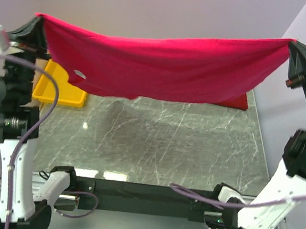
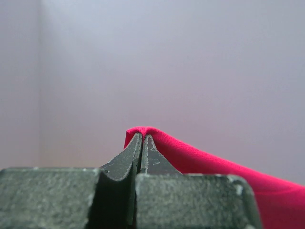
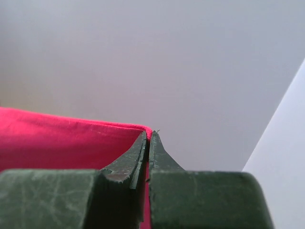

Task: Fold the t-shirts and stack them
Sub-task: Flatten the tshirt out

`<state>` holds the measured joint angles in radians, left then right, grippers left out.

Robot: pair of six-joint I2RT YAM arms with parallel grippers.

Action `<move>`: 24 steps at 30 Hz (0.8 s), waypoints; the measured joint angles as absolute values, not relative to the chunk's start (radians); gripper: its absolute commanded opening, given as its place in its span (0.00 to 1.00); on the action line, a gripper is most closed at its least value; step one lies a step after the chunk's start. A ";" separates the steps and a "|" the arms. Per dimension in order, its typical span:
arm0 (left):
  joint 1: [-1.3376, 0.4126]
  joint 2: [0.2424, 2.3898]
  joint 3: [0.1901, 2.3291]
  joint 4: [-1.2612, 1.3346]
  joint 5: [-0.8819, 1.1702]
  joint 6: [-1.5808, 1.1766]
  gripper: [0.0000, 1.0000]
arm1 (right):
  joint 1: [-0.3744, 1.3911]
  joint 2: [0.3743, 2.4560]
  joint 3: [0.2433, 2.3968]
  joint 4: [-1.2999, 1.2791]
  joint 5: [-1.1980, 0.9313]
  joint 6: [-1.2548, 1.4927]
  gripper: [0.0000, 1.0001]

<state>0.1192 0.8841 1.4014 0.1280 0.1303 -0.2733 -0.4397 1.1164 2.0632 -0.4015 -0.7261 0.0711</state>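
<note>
A bright crimson-pink t-shirt (image 1: 164,65) hangs stretched high above the table between both arms, sagging in the middle, its small white neck label (image 1: 79,74) near the lower left. My left gripper (image 1: 37,17) is shut on its left corner, and the cloth (image 2: 200,160) folds over the fingertips. My right gripper (image 1: 293,42) is shut on the right corner, with cloth (image 3: 62,140) pinched between the jaws. A darker maroon-red t-shirt (image 1: 236,101) lies on the table at the back right, mostly hidden behind the hanging shirt.
A yellow plastic tray (image 1: 55,88) sits at the back left of the grey marble table (image 1: 160,143). A black rail (image 1: 143,191) with both arm bases runs along the near edge. Pale walls close in at the back and sides.
</note>
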 measured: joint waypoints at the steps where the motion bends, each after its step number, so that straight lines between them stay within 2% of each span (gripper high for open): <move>1: 0.119 0.874 1.412 0.131 0.114 -0.272 0.00 | -0.448 1.103 2.073 -0.395 -0.726 0.089 0.00; 6: 0.120 0.822 1.440 0.149 0.021 -0.266 0.01 | -0.488 1.059 2.142 -0.363 -0.696 0.171 0.00; 14: 0.116 0.777 1.394 0.146 0.004 -0.296 0.01 | -0.494 1.040 2.085 -0.362 -0.685 0.240 0.00; 20: 0.112 0.777 1.218 0.170 0.048 -0.362 0.01 | -0.490 0.992 1.752 -0.320 -0.699 0.274 0.00; 24: 0.108 0.856 1.063 0.220 0.128 -0.418 0.01 | -0.447 0.965 1.396 -0.221 -0.692 0.273 0.00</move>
